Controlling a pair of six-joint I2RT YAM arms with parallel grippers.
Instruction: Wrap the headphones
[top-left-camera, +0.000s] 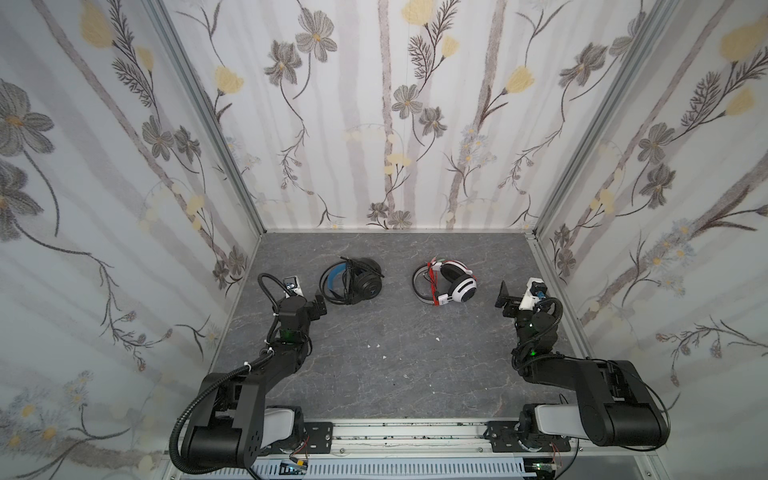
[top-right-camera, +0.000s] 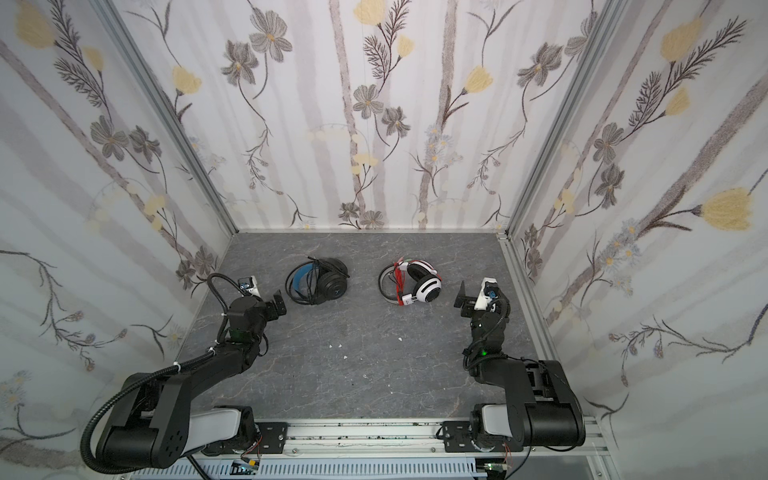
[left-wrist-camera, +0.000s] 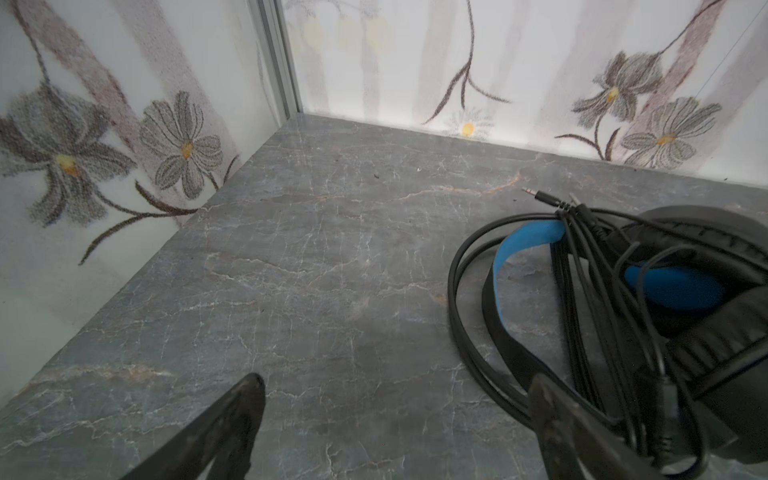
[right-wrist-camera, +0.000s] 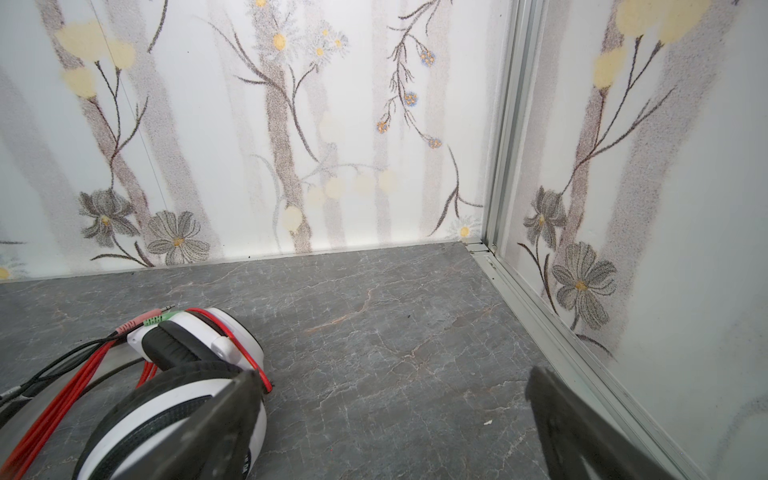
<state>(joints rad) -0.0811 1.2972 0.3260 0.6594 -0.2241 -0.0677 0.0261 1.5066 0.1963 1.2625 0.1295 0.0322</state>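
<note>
The black headphones (top-left-camera: 361, 282) lie on the tabletop (top-left-camera: 374, 374) just beside the left pincer (top-left-camera: 319, 306). The white headphones (top-left-camera: 453, 284) lie near the right pincer (top-left-camera: 505, 300). Both pincers stand spread wide, holding nothing.

Black-and-blue headset (top-left-camera: 353, 281), white-black headset (top-left-camera: 451, 282) with red cable (top-left-camera: 435, 282), grey marbled table (top-left-camera: 374, 353).

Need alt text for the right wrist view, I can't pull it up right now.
A white headset with black earpads lies on the grey marble table, red cable strands trailing beside it, partly hidden by one of the fingers of the open, empty right gripper. Floral-papered walls meet in a corner behind.
</note>
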